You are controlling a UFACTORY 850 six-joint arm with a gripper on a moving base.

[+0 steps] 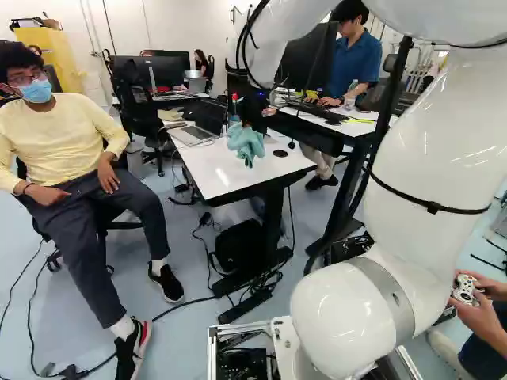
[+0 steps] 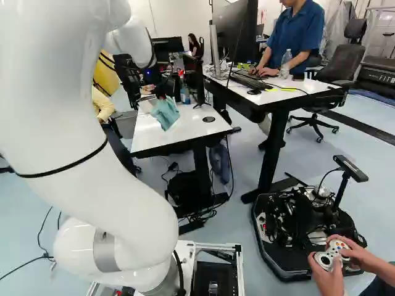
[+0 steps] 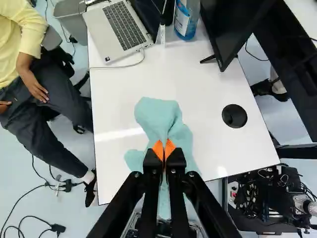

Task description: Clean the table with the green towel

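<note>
Curving arm: one point(image 1: 432, 158), white, smooth and rounded, with thin black ties around it; nearest in both base views.
Controller: one point(image 2: 333, 254), white, with small round buttons.
Machine: one point(image 2: 281, 262), low and black, with bare wires and a rounded rim; its upright post showed in the right base view, while the arm hid most of it in the left.
Bag: one point(image 1: 238, 245), black and soft, on the floor under the table.
Gripper: one point(image 1: 253, 115), its two black fingers closed on the towel, a fold pinched between them; only the wrist view showed its two orange pads point(image 3: 170, 148).
Towel: one point(image 3: 157, 116), blue-green soft cloth, bunched and creased, hanging over the near part of the table; whether it touched the top could not be told.
Table: one point(image 3: 116, 163), its top white, flat and glossy, with one round black hole point(image 3: 234, 116).
Laptop: one point(image 3: 116, 29), silver, beyond the towel; its keys showed plainly in the wrist view.
Bottle: one on the table point(image 3: 187, 20), clear plastic, blue inside.
Monitor: one on the table point(image 3: 233, 29), thin and black, beside that bottle.
Desk: one point(image 2: 318, 91), white-topped, beside the table, with one clear water bottle point(image 2: 286, 57).
</note>
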